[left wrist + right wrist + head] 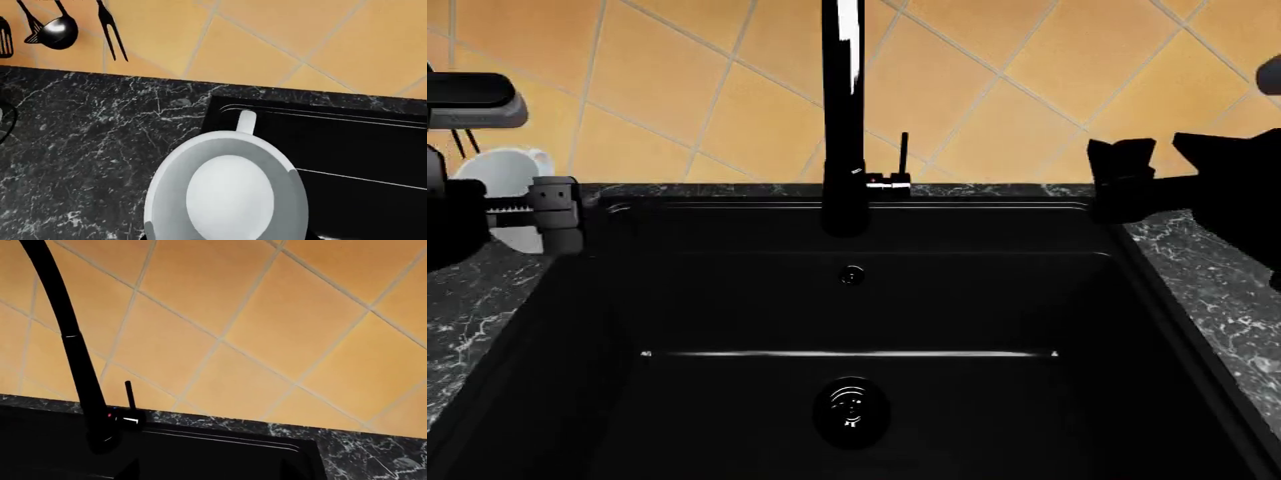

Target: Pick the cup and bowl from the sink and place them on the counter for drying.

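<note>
1. Three views, left wrist first: the small white cylindrical cup (227, 192) with a loop handle hangs over the dark marble-look counter (87, 145), at the left rim of the matte black rectangular sink (347, 160). The picture cuts off the cup's base, so whether it rests on stone is unclear. Released here, it could tip back into the basin.
2. Head view: the left gripper (541, 215) seems clamped on the cup beside the sink's back-left corner. The right gripper (1154, 165) hangs spread and empty by the back-right corner. No white bowl shows; the basin looks bare.
3. Right wrist view: the tall black faucet (73, 355) and tiles show; no fingers are visible.
</note>
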`<state>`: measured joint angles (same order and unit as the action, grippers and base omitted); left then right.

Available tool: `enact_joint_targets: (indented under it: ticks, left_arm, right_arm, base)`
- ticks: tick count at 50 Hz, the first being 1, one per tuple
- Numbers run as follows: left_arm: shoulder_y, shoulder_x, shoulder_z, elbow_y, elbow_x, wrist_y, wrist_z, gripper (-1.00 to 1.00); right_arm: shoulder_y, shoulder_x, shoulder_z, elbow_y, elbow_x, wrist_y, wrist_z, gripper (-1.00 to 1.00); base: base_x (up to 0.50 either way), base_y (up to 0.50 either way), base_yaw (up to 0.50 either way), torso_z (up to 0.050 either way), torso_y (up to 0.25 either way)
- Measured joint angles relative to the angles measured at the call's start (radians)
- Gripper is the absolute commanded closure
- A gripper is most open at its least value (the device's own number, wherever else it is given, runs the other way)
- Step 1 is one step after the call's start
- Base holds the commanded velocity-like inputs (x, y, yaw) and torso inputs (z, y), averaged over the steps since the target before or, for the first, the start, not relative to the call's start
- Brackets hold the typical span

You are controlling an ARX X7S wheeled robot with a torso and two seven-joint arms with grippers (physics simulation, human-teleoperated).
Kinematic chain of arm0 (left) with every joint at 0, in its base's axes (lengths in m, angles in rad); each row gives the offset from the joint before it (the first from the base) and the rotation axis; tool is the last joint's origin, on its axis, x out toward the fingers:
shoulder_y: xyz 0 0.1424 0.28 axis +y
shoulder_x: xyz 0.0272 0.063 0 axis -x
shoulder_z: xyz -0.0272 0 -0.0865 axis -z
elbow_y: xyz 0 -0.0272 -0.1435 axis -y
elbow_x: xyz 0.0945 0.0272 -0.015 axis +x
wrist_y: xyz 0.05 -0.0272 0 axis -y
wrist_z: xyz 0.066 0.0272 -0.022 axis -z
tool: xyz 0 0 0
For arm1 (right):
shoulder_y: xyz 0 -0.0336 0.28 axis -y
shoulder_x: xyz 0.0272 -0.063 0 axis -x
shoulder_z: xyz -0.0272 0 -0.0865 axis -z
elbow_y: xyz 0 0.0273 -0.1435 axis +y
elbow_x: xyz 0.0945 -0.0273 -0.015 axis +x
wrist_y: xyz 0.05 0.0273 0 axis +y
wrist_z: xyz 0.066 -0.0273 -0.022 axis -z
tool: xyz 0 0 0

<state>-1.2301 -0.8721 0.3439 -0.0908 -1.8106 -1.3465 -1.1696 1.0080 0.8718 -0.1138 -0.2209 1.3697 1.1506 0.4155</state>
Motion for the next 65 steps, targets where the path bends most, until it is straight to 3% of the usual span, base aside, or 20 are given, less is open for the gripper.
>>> enact_joint_targets:
  ticks: [12,23,42,65]
  left_arm:
    - [-0.173,-0.103,0.081,-0.220,-0.022,-0.126,-0.020,1.00]
    - [-0.226,-0.175,0.149,-0.303,0.053,-0.154,0.065,1.00]
    - [-0.068,-0.294,0.180,-0.279,0.016,-0.083,0.094,1.00]
    - [0.105,-0.344,0.193,-0.268,0.013,0.024,0.160,1.00]
  right_arm:
    - [0.007,-0.004,-0.012,-0.027,0.047,0.025,0.017,-1.00]
    - [0.000,-0.005,-0.016,-0.054,0.081,0.035,0.030,-1.00]
    - [-0.013,-0.004,-0.020,-0.069,0.101,0.032,0.038,-1.00]
    - [-0.061,0.006,-0.010,-0.088,0.104,0.006,0.042,-1.00]
  base:
    - [0.00,0.00,0.00,0.000,0.000]
    - [0.00,0.00,0.00,0.000,0.000]
    - [0.00,0.00,0.00,0.000,0.001]
    - [0.00,0.00,0.00,0.000,0.000]
